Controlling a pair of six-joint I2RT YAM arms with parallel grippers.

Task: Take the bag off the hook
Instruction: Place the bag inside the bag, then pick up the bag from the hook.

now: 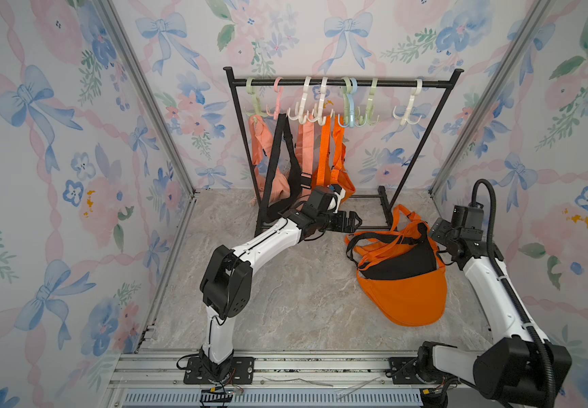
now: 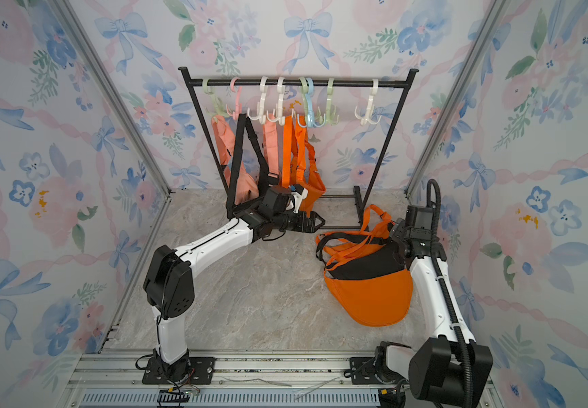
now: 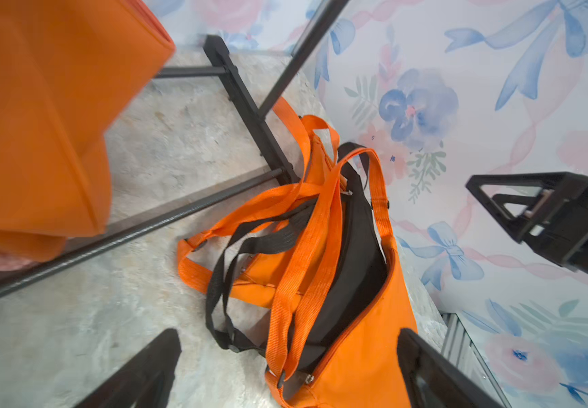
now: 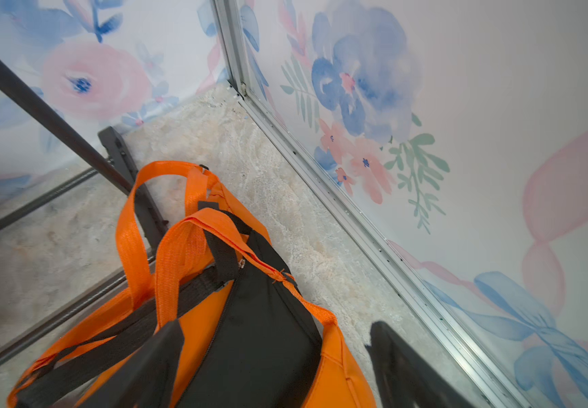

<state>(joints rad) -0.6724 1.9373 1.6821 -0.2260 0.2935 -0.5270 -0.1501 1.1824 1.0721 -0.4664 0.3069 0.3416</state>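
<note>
An orange and black bag point(image 1: 402, 282) point(image 2: 370, 293) lies in a heap on the floor at the right, off any hook, its straps loose over it. My right gripper point(image 4: 276, 328) point(image 1: 437, 230) stands open well above the bag's far end, its jaws wide apart and empty. My left gripper point(image 1: 356, 222) point(image 3: 290, 339) is open and empty, low in front of the rack, facing the bag point(image 3: 338, 282). Several plastic hooks point(image 1: 407, 109) hang on the black rail point(image 1: 384, 83).
A peach bag point(image 1: 268, 166), a black strap bag point(image 1: 285, 159) and an orange bag point(image 1: 338, 169) hang on the left half of the rack. The rack's black foot bars point(image 1: 384, 205) run along the floor beside the fallen bag. Papered walls close in on three sides.
</note>
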